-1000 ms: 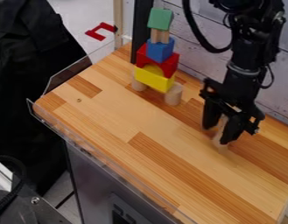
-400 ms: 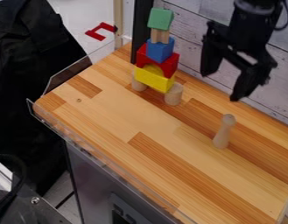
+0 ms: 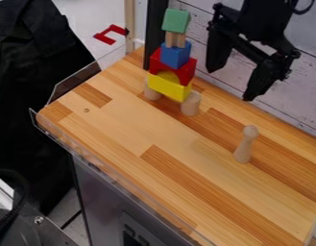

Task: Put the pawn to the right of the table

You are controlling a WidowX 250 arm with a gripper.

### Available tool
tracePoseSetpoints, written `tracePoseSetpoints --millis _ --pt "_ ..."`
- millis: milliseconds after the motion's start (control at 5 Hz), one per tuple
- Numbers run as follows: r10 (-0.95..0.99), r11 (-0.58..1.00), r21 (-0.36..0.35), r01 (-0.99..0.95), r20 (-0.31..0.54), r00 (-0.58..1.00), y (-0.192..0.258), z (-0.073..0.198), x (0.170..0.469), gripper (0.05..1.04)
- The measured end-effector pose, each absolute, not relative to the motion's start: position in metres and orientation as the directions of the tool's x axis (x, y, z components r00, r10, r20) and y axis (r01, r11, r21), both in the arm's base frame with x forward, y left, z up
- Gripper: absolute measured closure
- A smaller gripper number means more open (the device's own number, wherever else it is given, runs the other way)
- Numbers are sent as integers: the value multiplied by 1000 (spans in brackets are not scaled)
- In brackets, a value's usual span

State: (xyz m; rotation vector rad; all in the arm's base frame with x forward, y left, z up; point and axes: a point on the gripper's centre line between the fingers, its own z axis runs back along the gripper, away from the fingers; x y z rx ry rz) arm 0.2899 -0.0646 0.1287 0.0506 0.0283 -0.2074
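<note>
My gripper (image 3: 230, 82) is raised above the far, wall-side edge of the table (image 3: 121, 127), in front of the white plank wall (image 3: 306, 79). Finger state: released, with the two fingers spread wide apart and their tips pointing downward. The pawn (image 3: 245, 145) stands upright on the right-hand part of the table, nearer the far edge than the near edge. It is clear of my fingers, below and to the right of them in the camera view.

A block stack occupies the table's far left corner region, beside the black post (image 3: 155, 31). Stack order, from the base:
1. Two wooden cylinders (image 3: 190, 104), upright and set apart.
2. A yellow block (image 3: 168, 88), bridging both cylinders.
3. A red arch block (image 3: 185, 72).
4. A blue block (image 3: 176, 55).
5. Two small wooden pieces (image 3: 180, 40), side by side.
6. A green block (image 3: 176, 20), uppermost.

A transparent guard (image 3: 115, 176) runs along the near edge. A red bracket-shaped piece (image 3: 107, 36) lies beyond the left end of the table.
</note>
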Motion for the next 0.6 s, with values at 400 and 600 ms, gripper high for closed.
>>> tracePoseSetpoints --millis 400,600 --pt "-42 998 -57 36 -112 993 -45 108 275 85" --pt "-57 995 -89 47 -113 992 -46 103 273 85"
